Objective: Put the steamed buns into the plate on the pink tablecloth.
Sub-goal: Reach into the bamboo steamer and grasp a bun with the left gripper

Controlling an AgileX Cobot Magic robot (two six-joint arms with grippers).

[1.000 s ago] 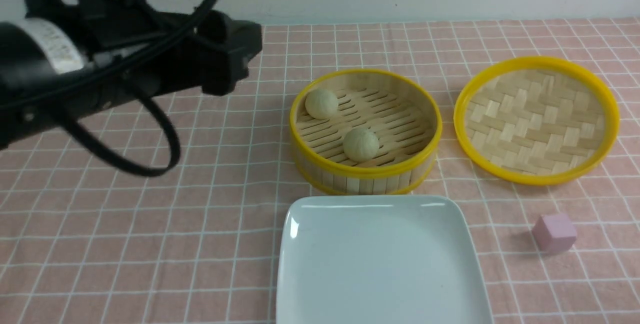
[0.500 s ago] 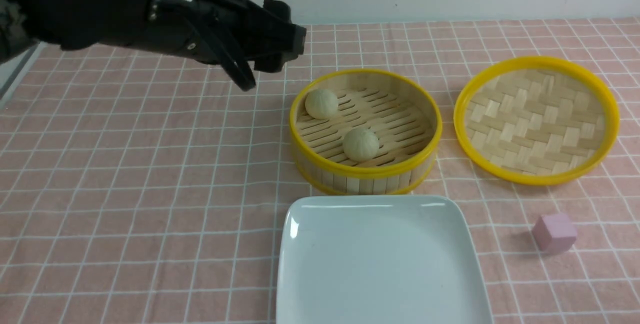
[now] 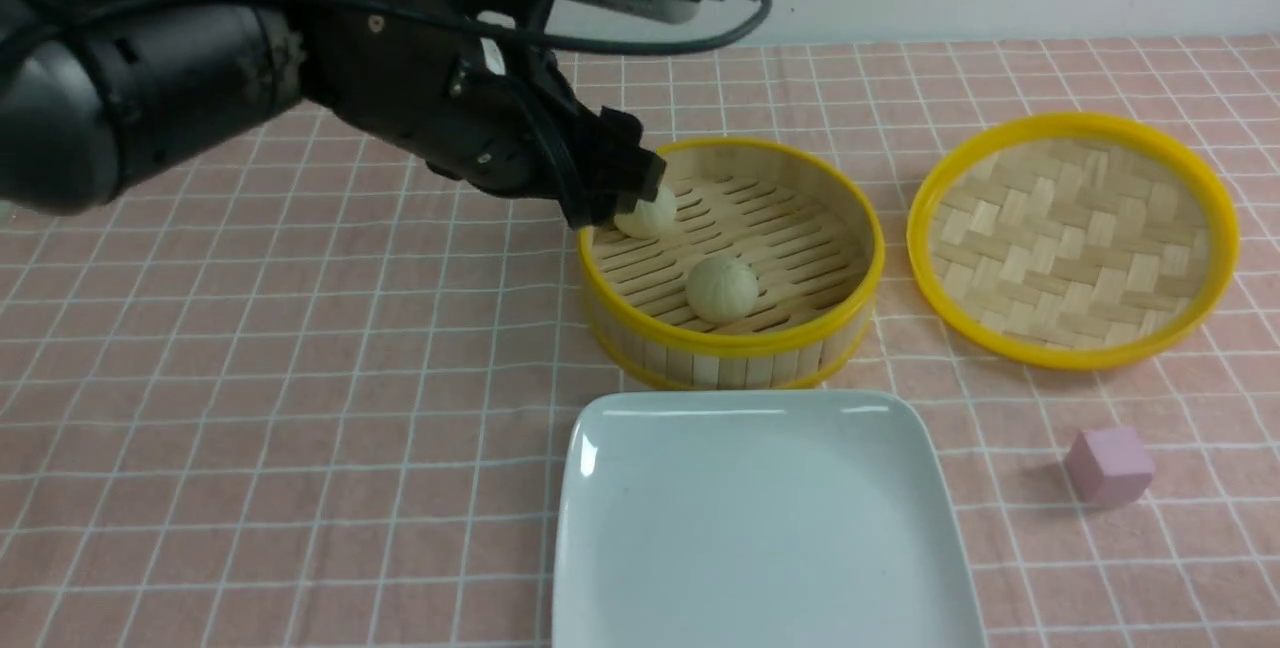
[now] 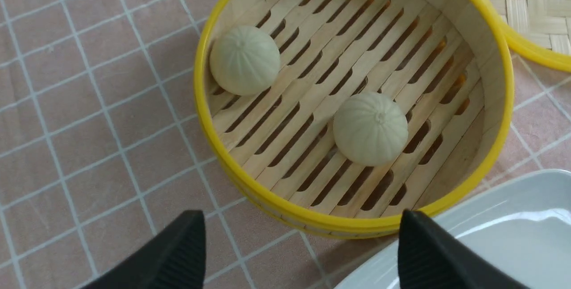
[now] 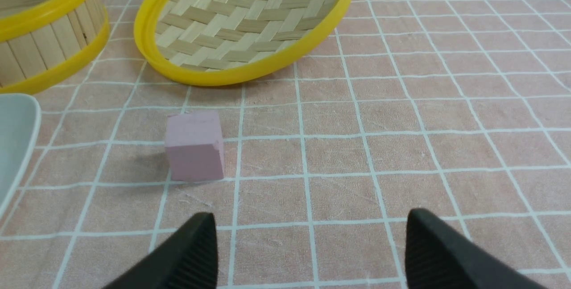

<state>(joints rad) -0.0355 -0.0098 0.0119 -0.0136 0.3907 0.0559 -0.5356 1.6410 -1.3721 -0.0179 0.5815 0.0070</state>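
Note:
Two pale steamed buns lie in the round yellow-rimmed bamboo basket (image 3: 845, 228): one at its far left (image 3: 650, 216), one nearer the front (image 3: 721, 288). In the left wrist view they show as the far bun (image 4: 244, 59) and the near bun (image 4: 370, 127). My left gripper (image 3: 625, 178) is open above the basket's left rim, partly covering the far bun; its jaws (image 4: 303, 235) stand wide apart and empty. The white square plate (image 3: 765, 518) lies in front of the basket on the pink tablecloth (image 3: 250, 408). My right gripper (image 5: 312, 235) is open and empty over the cloth.
The yellow-rimmed woven lid (image 3: 1075, 238) lies right of the basket and shows in the right wrist view (image 5: 245, 26). A small pink cube (image 3: 1108, 466) sits right of the plate, also in the right wrist view (image 5: 195, 145). A white wall runs along the back.
My left arm has swung right and down from the far left, and its gripper now hangs over the basket's left rim. Buns, plate, lid and cube have not moved.

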